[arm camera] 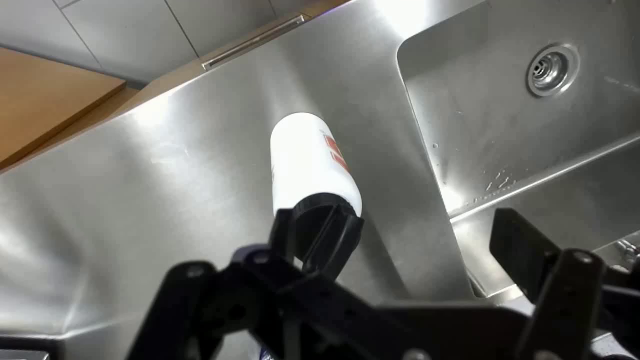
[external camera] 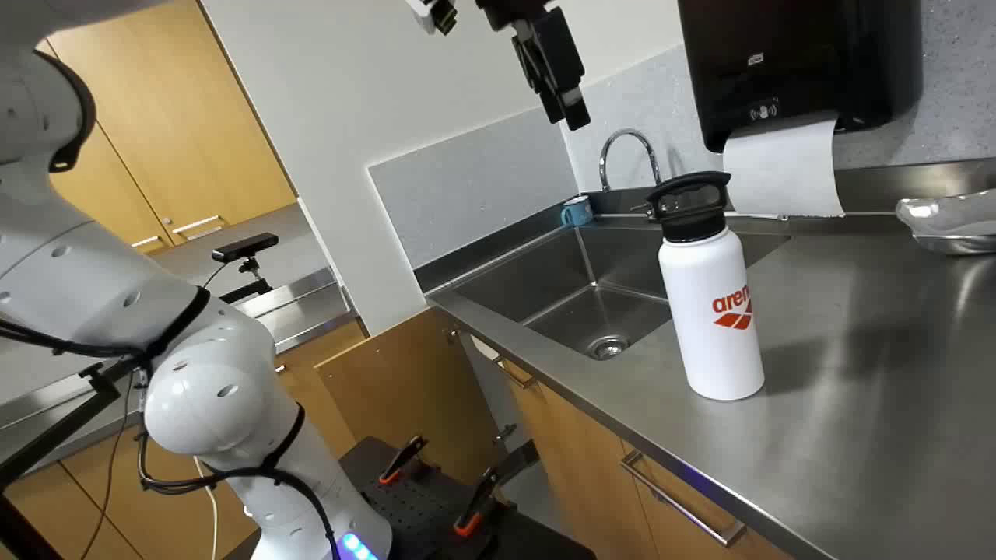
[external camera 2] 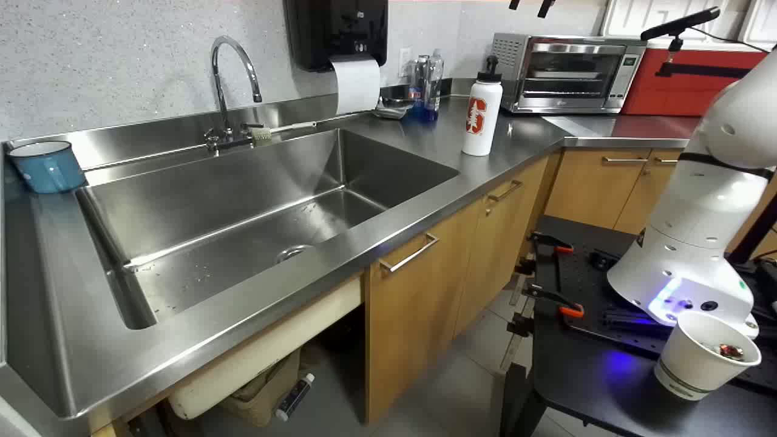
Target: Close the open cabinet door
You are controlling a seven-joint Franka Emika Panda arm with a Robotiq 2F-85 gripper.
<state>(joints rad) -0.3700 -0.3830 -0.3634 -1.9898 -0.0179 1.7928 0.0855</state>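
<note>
The open cabinet door (external camera: 412,389) is a flat honey-brown panel. In an exterior view it stands swung out below the sink's corner, its lower part partly hidden by the black robot table. In an exterior view the open space under the sink (external camera 2: 328,364) shows, but the door is out of view there. My gripper (external camera: 566,113) hangs high above the counter, far from the door. Its fingertips show at the top edge of an exterior view (external camera 2: 530,6). In the wrist view my gripper (arm camera: 395,232) is open and empty, fingers wide apart. The door cannot be made out there.
A white bottle (external camera: 712,311) with a black lid stands on the steel counter (external camera: 856,435), below my gripper. The sink (external camera 2: 243,243), faucet (external camera 2: 234,73), blue mug (external camera 2: 48,167) and black towel dispenser (external camera: 801,70) are nearby. A paper cup (external camera 2: 698,358) stands on the robot table.
</note>
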